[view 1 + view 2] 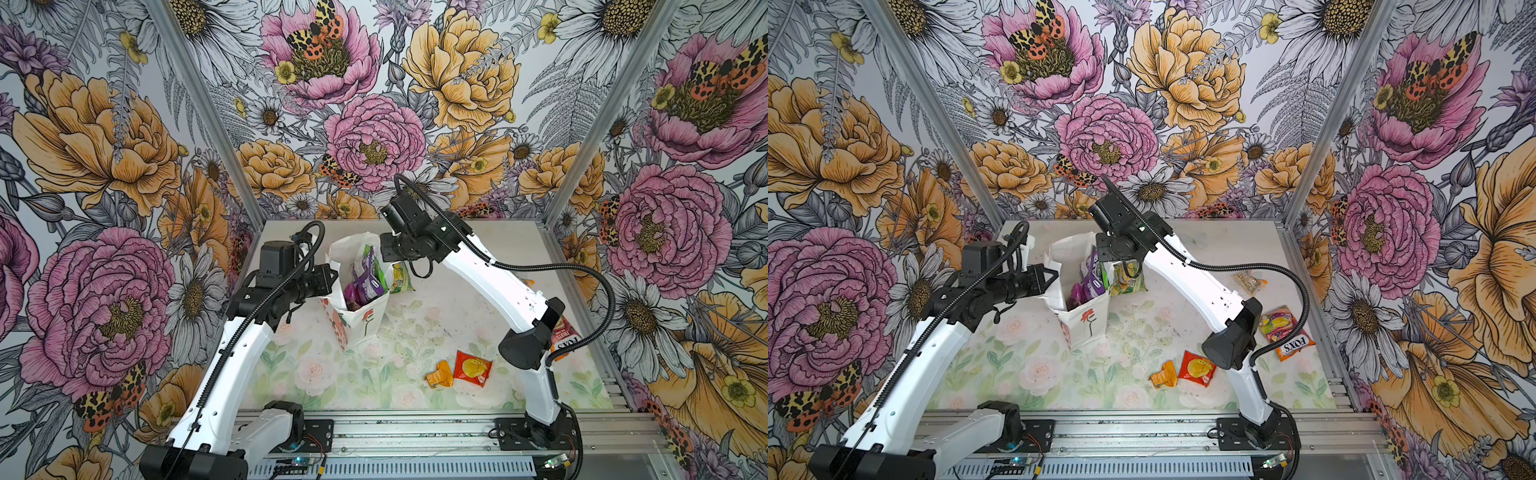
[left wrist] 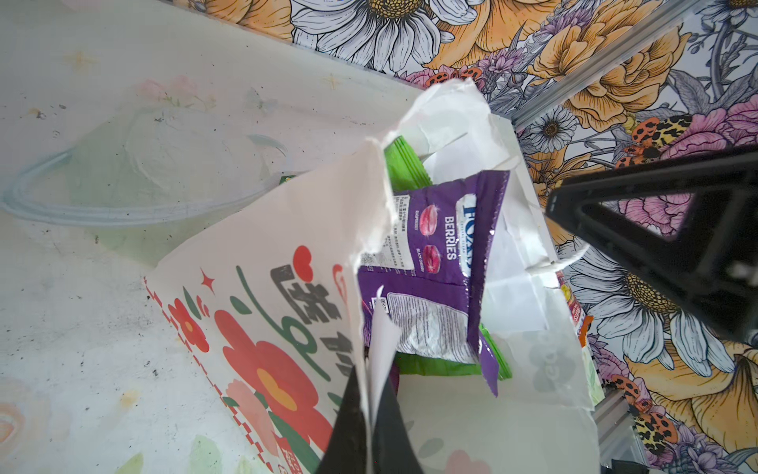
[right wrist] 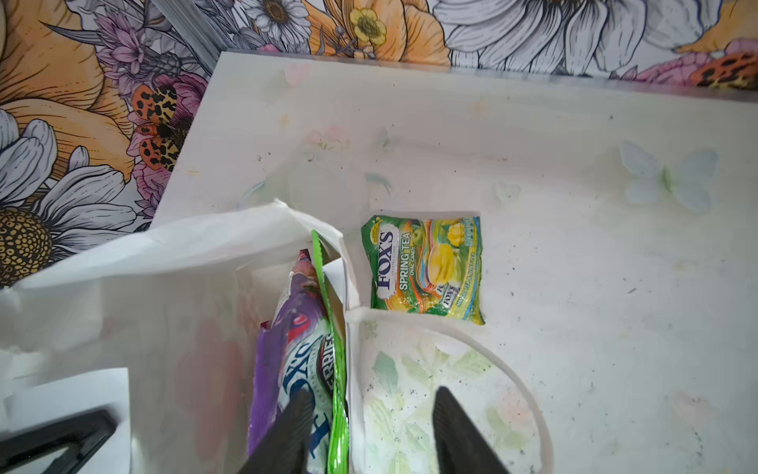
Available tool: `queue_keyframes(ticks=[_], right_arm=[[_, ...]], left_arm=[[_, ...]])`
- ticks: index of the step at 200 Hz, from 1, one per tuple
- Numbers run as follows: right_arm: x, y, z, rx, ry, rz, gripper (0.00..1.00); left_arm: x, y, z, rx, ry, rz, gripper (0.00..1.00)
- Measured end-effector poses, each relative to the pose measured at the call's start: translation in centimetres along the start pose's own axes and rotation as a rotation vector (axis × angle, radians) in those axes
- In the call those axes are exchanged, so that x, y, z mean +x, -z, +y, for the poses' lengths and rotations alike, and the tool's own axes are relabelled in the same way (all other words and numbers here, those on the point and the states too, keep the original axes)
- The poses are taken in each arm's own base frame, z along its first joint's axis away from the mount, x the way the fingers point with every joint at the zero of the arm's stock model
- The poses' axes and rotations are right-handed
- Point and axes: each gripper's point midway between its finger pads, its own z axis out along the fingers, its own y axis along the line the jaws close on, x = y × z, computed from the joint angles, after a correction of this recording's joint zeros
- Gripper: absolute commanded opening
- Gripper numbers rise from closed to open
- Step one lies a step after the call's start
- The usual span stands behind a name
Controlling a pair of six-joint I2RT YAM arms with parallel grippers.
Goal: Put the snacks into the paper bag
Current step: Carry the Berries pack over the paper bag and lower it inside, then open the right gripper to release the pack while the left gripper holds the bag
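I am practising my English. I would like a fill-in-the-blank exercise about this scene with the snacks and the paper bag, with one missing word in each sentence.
1. The left gripper is shut on the rim of the paper bag, which has a drawn red ____ on its side.
2. The purple packet is ____ the bag.
3. The red-yellow packet lies on the table right beside the ____ packet.
4. The right gripper hangs over the bag's rim with its jaws ____.

Missing words: flower; inside; orange; open.
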Motion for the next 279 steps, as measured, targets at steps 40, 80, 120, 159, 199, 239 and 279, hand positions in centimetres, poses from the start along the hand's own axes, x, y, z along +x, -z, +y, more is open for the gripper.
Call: queue_keyframes(ticks=[40, 80, 120, 159, 199, 239, 279], right_arm=[[2.4, -3.9, 1.4, -0.047, 0.025, 0.123, 0.16], [1.8, -4.4, 3.3, -0.126, 0.019, 0.129, 0.0], [-0.2, -2.2, 3.0, -0.113, 0.016, 0.043, 0.0], [-1.9, 0.4, 4.6, -0.21, 0.0, -0.02, 0.0], [-1.8, 0.2, 7.0, -0.284, -0.002, -0.025, 0.0], [0.3, -4.0, 7.6, -0.28, -0.016, 0.067, 0.0], [-0.8, -5.6, 6.5, -0.276, -0.068, 0.049, 0.0]], left_arm=[[-0.1, -0.6, 1.3, -0.044, 0.025, 0.013, 0.0], [-1.9, -1.1, 2.8, -0.13, 0.101, 0.062, 0.0], [-4.5, -1.6, 2.5, -0.18, 0.124, 0.087, 0.0], [-7.2, 1.0, 3.8, -0.302, 0.125, 0.006, 0.0], [-7.7, 1.3, 6.2, -0.429, 0.127, 0.016, 0.0], [-4.0, -4.2, 10.2, -0.523, 0.147, 0.248, 0.0], [-4.3, -4.6, 9.0, -0.509, 0.111, 0.252, 0.0]])
